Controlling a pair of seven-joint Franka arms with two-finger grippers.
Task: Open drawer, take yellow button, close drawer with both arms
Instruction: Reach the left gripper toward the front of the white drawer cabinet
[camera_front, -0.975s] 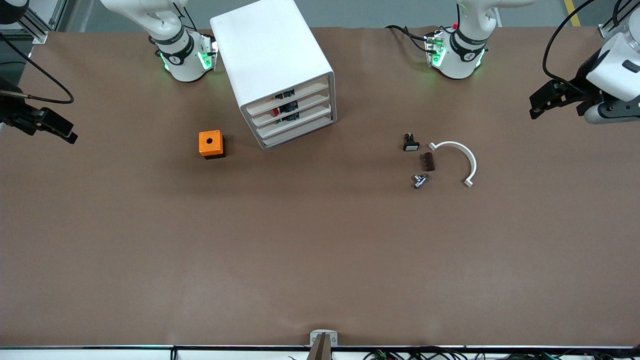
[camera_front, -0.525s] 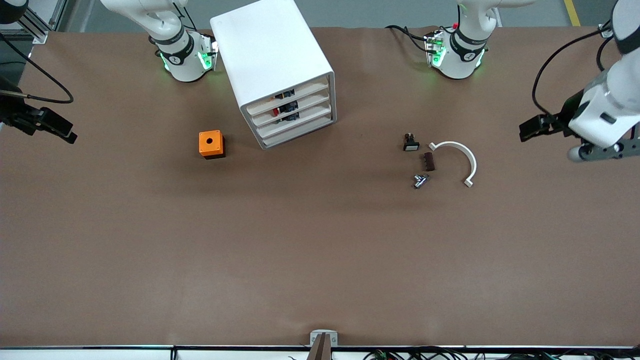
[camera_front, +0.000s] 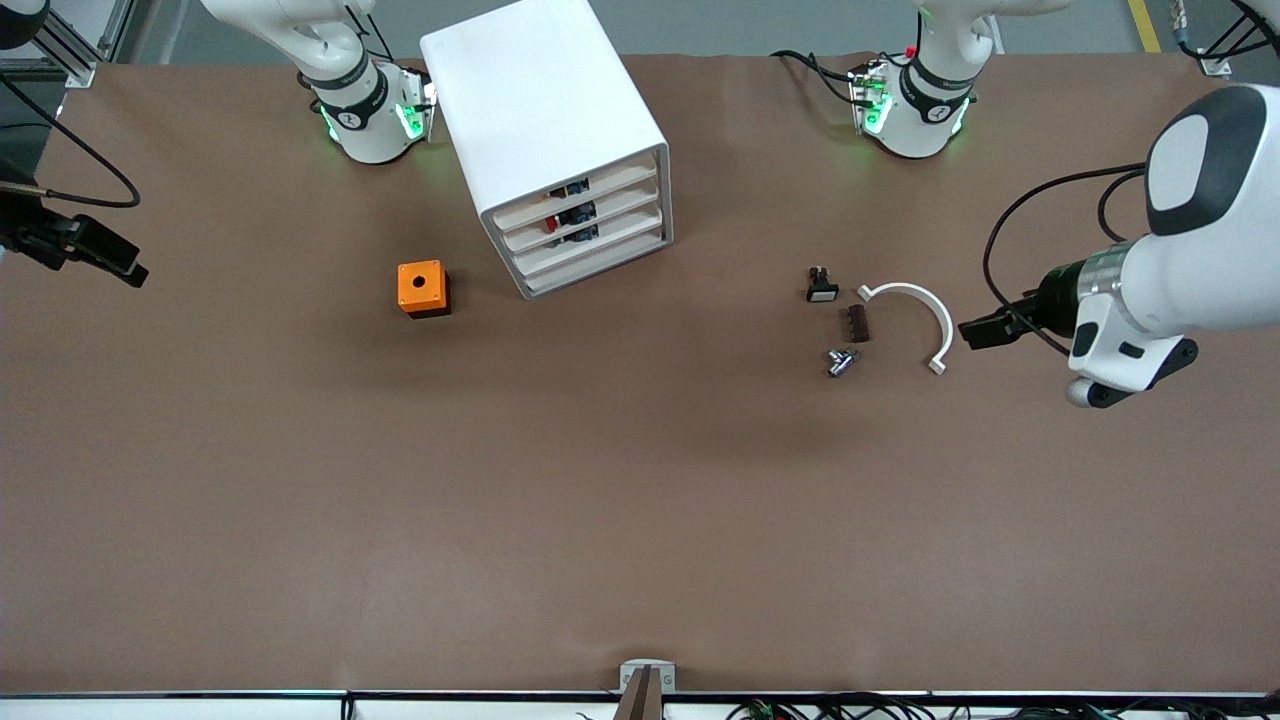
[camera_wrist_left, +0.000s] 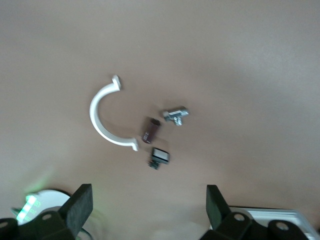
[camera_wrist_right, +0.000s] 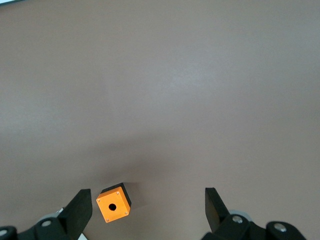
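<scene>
The white cabinet (camera_front: 560, 140) stands between the arm bases, its top drawer (camera_front: 575, 192) shut. The left gripper (camera_front: 985, 328), fingers spread and empty, hangs well apart from it toward the left arm's end; the right gripper (camera_front: 120, 265), also spread and empty, is over the right arm's end.

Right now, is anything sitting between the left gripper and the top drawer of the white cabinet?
Yes. The white curved bracket and three small parts beside it lie on the table between the open left gripper and the drawer. Being low, they could likely be passed over. The drawer is closed.
</scene>
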